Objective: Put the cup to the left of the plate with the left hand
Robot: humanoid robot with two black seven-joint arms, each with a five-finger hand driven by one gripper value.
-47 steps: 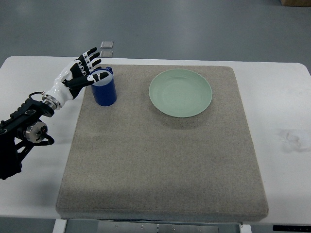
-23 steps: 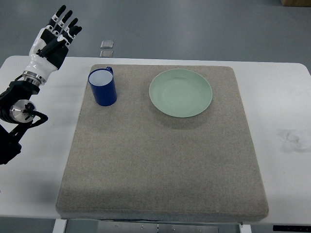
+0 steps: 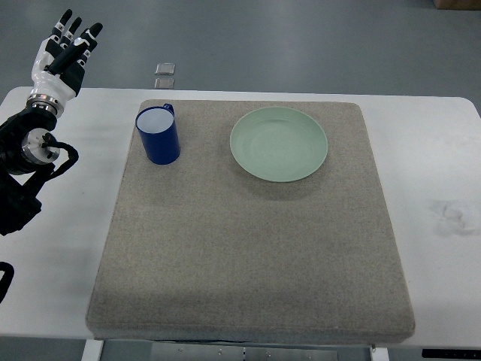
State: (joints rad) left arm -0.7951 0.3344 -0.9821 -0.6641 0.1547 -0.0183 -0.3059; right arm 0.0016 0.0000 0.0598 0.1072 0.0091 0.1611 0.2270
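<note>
The blue cup (image 3: pixel 158 134) stands upright near the mat's (image 3: pixel 248 248) far left corner, left of the green plate (image 3: pixel 279 144). The left hand (image 3: pixel 62 55) hovers beyond the desk's (image 3: pixel 436 173) far left corner, fingers extended, empty. Placing looks done; only retreat remains.

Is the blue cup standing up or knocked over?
Standing up. The cup sits on the mat, its round opening facing upward.

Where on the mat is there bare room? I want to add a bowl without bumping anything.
The whole near half of the mat, below the blue cup and green plate, is bare. The strip between cup and plate is narrower. The left hand is raised, clear of the mat.
</note>
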